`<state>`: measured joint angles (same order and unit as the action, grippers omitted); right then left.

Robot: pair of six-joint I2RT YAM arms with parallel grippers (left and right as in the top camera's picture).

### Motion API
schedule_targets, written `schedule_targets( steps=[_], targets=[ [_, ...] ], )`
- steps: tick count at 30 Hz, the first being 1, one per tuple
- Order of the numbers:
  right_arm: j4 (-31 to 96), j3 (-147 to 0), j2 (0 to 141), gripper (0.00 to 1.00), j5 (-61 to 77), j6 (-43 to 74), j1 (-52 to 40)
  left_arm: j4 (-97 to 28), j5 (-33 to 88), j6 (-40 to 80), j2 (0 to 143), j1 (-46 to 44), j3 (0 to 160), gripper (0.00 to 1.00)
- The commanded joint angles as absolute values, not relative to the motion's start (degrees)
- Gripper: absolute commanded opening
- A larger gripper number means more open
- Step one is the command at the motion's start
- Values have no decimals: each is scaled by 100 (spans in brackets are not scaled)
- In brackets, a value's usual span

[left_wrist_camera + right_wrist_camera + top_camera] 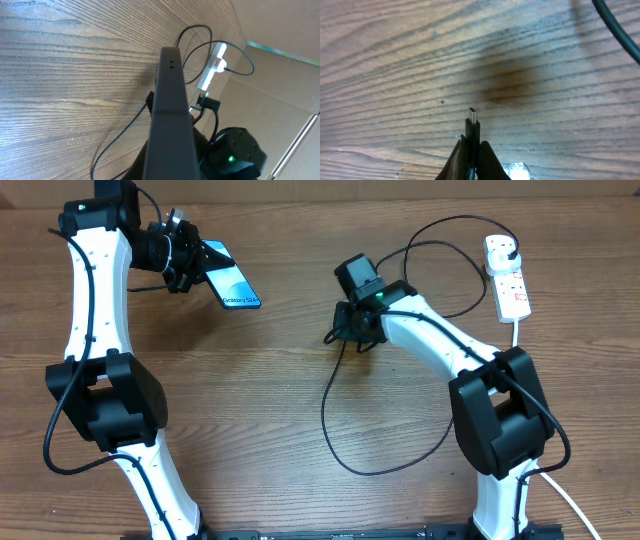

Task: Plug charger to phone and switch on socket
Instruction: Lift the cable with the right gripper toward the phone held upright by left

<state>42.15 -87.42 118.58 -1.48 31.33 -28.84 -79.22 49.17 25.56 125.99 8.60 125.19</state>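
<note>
The right gripper (471, 159) pinches the charger (473, 127) just behind its metal tip, which points at the wooden table (395, 60). The left gripper (188, 262) is clamped on one end of the phone (233, 283), screen up, at far left. The black cable loops back to the socket (509, 278) at far right.

Left arm (92, 310) and right arm (432, 335), matching in build: white tubular links, bulky black joint housings, thin black cables looped alongside. Left gripper (192, 260) and right gripper (352, 330) are black. A green indicator light (380, 297) glows on the right wrist (visible also to the left wrist camera).
</note>
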Motion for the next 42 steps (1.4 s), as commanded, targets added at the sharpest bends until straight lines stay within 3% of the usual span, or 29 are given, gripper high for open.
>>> schedule_targets(
  steps=[1, 21, 37, 42],
  targets=[
    [4270, -8739, 12036, 4, -797, 3454, -3138, -7905, 5059, 2641, 12551, 821, 12523, 4],
    [4689, -8739, 12663, 4, -69, 4359, -3214, -7909, 5059, 2639, 12551, 821, 12525, 4],
    [4836, -8816, 12796, 4, 270, 4390, -3098, -7924, 5052, 2637, 12551, 821, 12523, 4],
    [5017, -9153, 12606, 4, 340, 3734, -3098, -7915, 4880, 2532, 12551, 821, 12523, 4]
  ],
)
